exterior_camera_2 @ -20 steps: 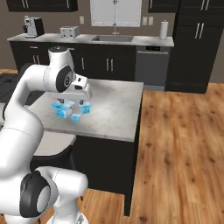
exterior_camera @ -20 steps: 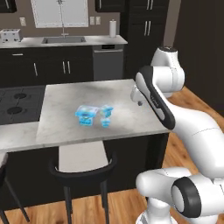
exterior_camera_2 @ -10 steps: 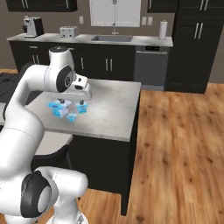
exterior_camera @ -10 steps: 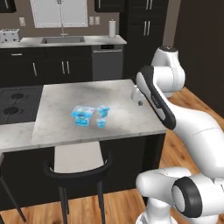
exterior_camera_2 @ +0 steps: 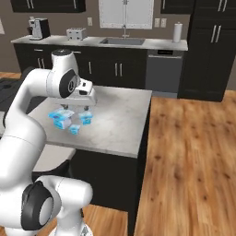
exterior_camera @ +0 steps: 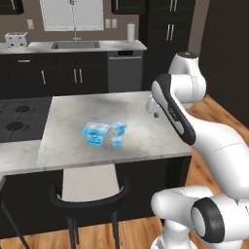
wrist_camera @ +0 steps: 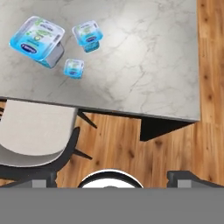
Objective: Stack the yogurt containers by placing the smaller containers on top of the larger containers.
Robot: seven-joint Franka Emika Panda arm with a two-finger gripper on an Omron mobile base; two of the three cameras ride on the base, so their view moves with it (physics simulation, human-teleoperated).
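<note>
Here, three translucent light-blue plastic yogurt cups are sitting close together on the grey marbled desk (exterior_camera: 146, 131). The largest cup (exterior_camera: 95, 132) (exterior_camera_2: 60, 117) (wrist_camera: 38, 39), with its broad square-ish rim, is standing to the left in the left base view. The medium cup (exterior_camera: 118, 128) (exterior_camera_2: 85, 118) (wrist_camera: 88, 35) is standing just beside it, and the tiny cup (exterior_camera: 116, 142) (exterior_camera_2: 74, 129) (wrist_camera: 74, 68) is resting nearer the desk's front edge; none is lying on another. The white arm's gripper (exterior_camera: 154, 108) (exterior_camera_2: 76, 109) is hovering above the floor in front of the desk, apart from the cups, with its dark fingers (exterior_camera_2: 86, 108) spread wide and nothing between them. In the hand view, a black-framed stool with a pale seat (wrist_camera: 30, 131) is standing below the desk's edge on the wooden floor (wrist_camera: 175, 140). Behind, a dark kitchen counter with a sink (exterior_camera: 75, 44) is running along the wall.
</note>
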